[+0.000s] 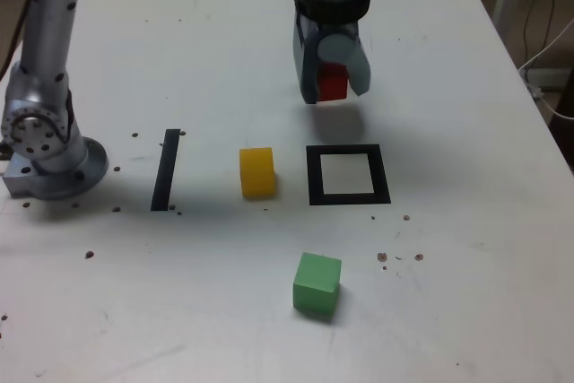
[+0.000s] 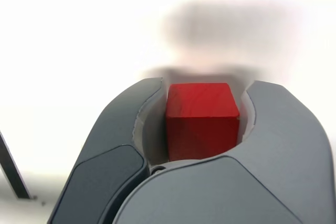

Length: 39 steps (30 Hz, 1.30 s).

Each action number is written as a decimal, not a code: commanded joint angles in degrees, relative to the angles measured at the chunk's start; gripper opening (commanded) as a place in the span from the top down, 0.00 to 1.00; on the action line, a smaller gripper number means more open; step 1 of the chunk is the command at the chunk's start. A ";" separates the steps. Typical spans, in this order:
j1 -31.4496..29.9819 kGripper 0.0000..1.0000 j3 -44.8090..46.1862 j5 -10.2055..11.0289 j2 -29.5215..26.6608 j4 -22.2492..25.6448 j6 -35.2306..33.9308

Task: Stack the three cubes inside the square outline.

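Gripper (image 1: pixel 333 85) clamped on red cube (image 1: pixel 334 83), raised; square outline (image 1: pixel 348 175) nearer table's (image 1: pixel 466 293) front edge, offset.

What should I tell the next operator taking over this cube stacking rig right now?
Pincer: shut on the red cube, held clear of the table, behind the square outline in the exterior view.
Yellow cube: on the table, just to the exterior view's left of the outline, not inside it.
Green cube: on the table, nearer the camera than the outline.
Done: red cube picked up. The outline holds nothing.
Left: set red inside the outline, then stack the yellow and green cubes on it.
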 commanded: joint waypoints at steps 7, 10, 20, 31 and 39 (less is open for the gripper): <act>-7.21 0.88 -0.65 0.11 -1.05 3.07 -4.79; -10.21 0.88 -0.32 -0.11 -0.59 2.50 -7.20; -14.57 0.88 -0.40 -3.02 1.48 0.53 -9.75; -15.16 0.88 4.15 -4.25 0.54 -3.53 -9.84; -17.06 0.88 6.53 -4.39 0.82 -5.37 -11.74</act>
